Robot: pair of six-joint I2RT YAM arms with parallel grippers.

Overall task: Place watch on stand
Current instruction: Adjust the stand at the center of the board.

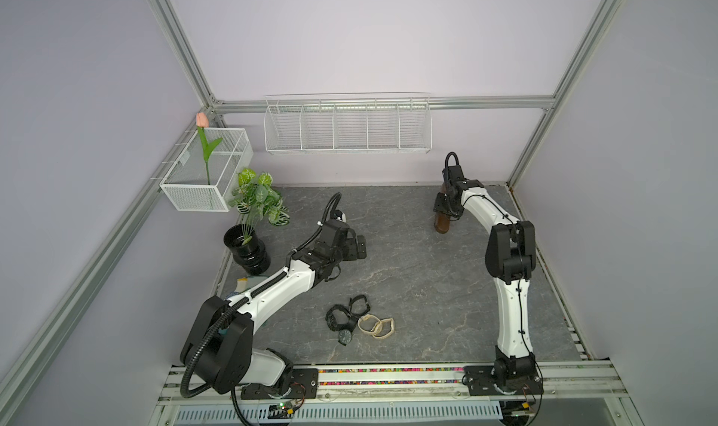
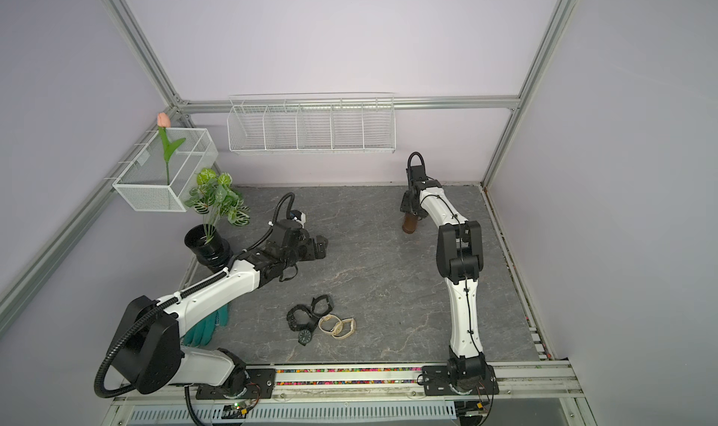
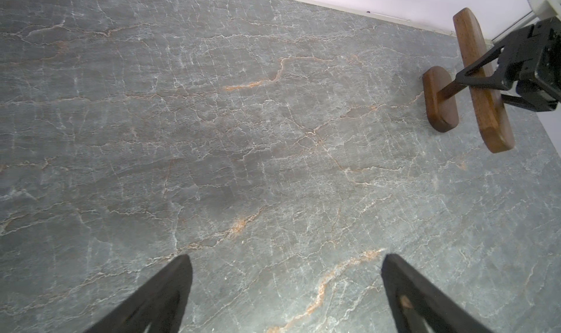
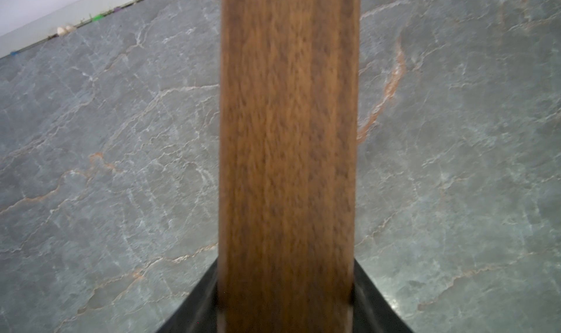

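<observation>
Right gripper (image 4: 287, 286): hugs the stand (image 4: 288, 134) bar, one finger touching each side.
Left gripper (image 3: 285, 286): wide open, holds nothing.
Stand: far right, near the back wall (image 1: 349, 35).
Watches (image 1: 359, 321): front middle, well apart from it.
Worry: small base (image 3: 440, 100); a crooked pull may tip it over.

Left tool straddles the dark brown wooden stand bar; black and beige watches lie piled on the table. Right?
No: the right tool straddles the dark brown wooden stand bar, per the right wrist view; the left tool hangs open elsewhere. The black and beige watches are piled as said.
</observation>
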